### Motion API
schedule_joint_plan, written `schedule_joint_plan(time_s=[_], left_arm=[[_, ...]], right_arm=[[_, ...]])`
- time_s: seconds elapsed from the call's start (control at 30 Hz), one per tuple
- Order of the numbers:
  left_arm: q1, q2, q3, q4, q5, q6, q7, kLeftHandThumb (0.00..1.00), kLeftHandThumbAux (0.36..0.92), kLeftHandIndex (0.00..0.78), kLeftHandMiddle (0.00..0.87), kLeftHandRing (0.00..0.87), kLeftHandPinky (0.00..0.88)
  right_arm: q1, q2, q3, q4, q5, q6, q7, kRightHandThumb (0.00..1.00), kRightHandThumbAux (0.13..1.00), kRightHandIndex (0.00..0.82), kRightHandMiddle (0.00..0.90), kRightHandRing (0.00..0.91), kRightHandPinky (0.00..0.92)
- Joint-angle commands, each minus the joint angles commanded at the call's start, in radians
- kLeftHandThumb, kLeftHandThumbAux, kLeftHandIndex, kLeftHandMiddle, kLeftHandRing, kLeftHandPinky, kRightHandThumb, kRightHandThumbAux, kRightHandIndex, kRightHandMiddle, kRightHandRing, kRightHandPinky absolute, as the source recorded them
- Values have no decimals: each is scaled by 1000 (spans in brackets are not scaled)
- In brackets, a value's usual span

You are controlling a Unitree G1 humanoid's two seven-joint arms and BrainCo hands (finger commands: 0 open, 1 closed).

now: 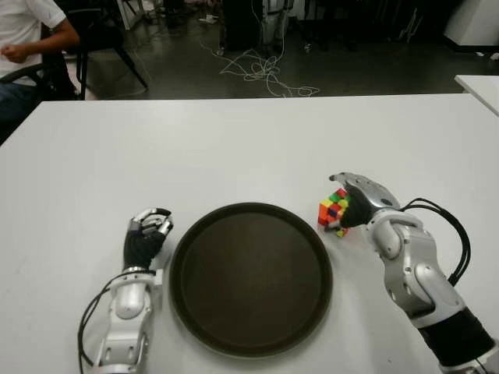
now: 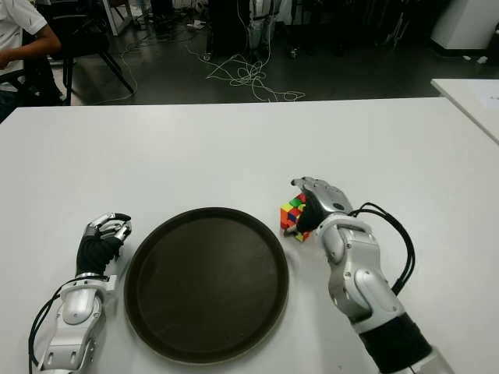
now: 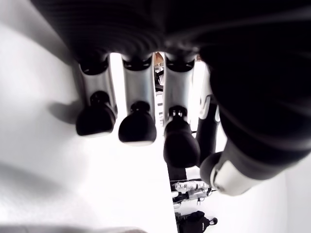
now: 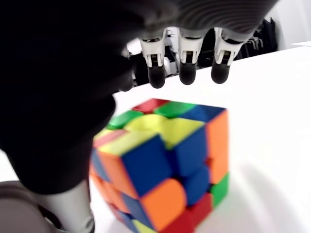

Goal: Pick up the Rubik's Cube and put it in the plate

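The Rubik's Cube [image 1: 331, 209] stands on the white table [image 1: 234, 148], just off the right rim of the round dark plate [image 1: 249, 280]. It looks slightly tilted. My right hand [image 1: 348, 201] is right at the cube on its right side. In the right wrist view the cube [image 4: 165, 165] fills the picture; the fingertips [image 4: 187, 75] reach out over and past it without touching, and the thumb sits close beside it. The hand is open around the cube. My left hand [image 1: 148, 230] shows left of the plate, its fingers [image 3: 137, 127] loosely bent and holding nothing.
A person [image 1: 23, 39] sits on a chair beyond the table's far left corner. Loose cables [image 1: 261, 70] lie on the floor behind the table. The corner of another white table [image 1: 479, 86] shows at the far right.
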Motion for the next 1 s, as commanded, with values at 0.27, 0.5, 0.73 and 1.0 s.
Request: schedule_joint_plan(time_s=[0.27,0.5,0.73,1.0], left_arm=[[1,-2,2,-5,0,4,0,711,704,444,816,831,809],[0,-8,6,2,0,-3,10,713,704,444,814,826,801],[1,-11,8,1,3,0,20,713,704,444,812,825,803],[1,-12,7,-3,1,11,20,713,703,444,814,826,803]], right_arm=[[-13,-1,-7,37,13,-16,-14,0,835,33,55,43,17],[-35,0,-7,103,27,-49,-39,0,837,39,68,53,25],[-44,8,-8,126,30,-64,-64,0,845,36,63,43,11],[-52,14,-15,156,49,-89,-92,0,834,42,67,45,3]])
